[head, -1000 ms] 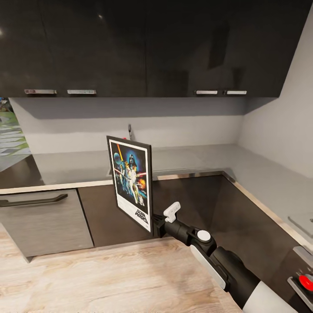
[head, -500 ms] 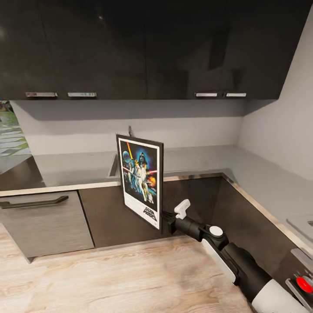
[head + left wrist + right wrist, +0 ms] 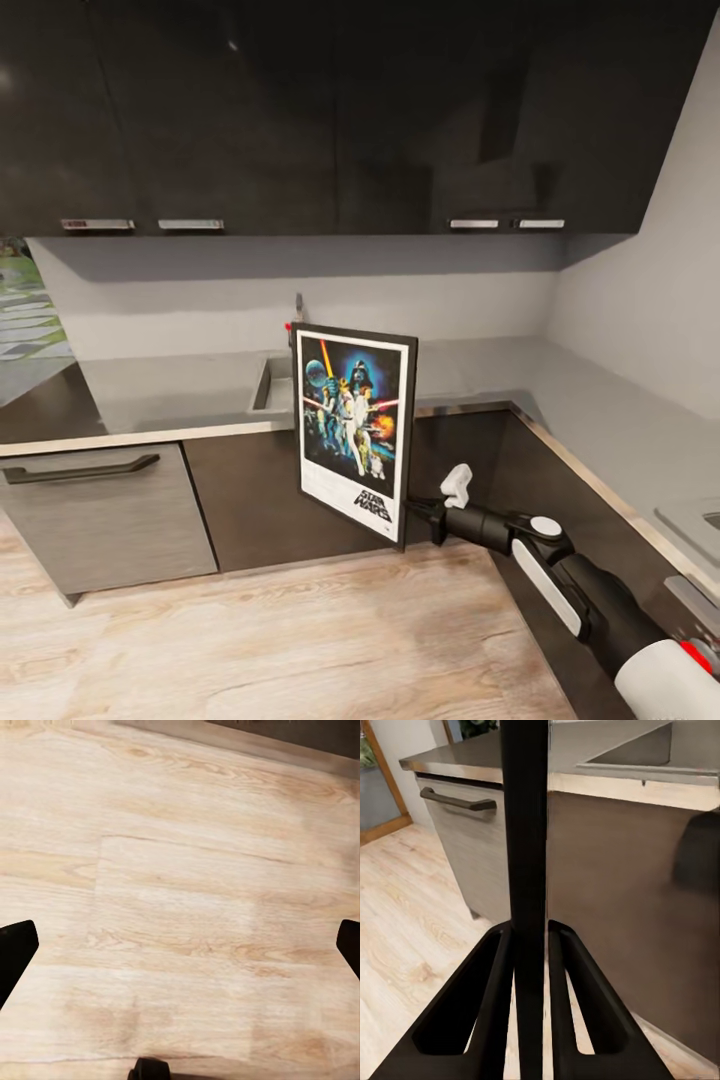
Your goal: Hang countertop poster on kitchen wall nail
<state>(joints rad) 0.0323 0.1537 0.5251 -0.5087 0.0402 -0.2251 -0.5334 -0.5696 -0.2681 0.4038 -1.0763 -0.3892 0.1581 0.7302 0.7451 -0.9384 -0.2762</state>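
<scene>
Right jaws [image 3: 412,512] clamped on the lower right edge of the poster [image 3: 355,430], held upright in the air before the dark cabinet fronts [image 3: 250,500], above the wooden floor [image 3: 300,640], off the table [image 3: 170,390]. Seen edge-on between the right fingers [image 3: 499,997] as a thin black frame. Sink [image 3: 272,385] just behind the poster's left side. Left jaws [image 3: 180,945] spread wide over bare floor planks, holding nothing.
</scene>
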